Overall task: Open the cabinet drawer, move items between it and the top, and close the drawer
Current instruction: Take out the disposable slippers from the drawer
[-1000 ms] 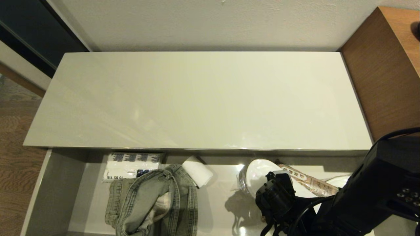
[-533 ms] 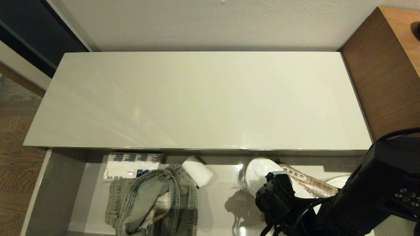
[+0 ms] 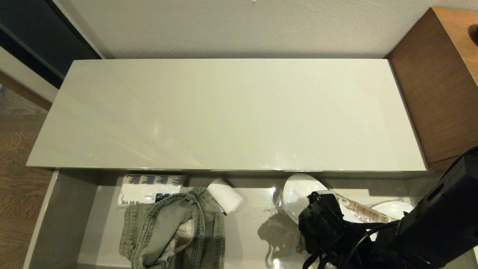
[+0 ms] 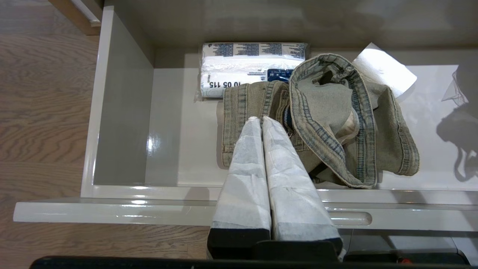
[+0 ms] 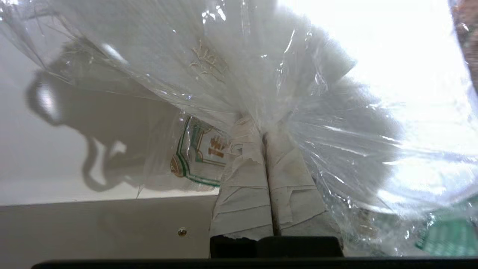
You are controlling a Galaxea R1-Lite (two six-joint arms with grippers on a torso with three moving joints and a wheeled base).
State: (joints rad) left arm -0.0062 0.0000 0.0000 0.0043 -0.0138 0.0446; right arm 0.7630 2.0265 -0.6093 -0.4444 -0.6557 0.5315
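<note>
Right pincer (image 5: 263,130) is clenched on the wrapped white slippers (image 3: 298,192) at the right of the open cabinet drawer (image 3: 63,209). Left pincer (image 4: 261,121) hangs shut above the denim garment (image 4: 336,123), left.

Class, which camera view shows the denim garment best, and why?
The left wrist view: the whole denim garment lies in the open cabinet drawer. The head view cuts off its near end; the right wrist view shows none of it.

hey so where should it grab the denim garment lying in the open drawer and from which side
Probably the raised stitched waistband fold of the denim garment, coming from straight above: it stands proud of the crumpled heap as a thick rim, and the cabinet drawer walls block a sideways approach.
</note>
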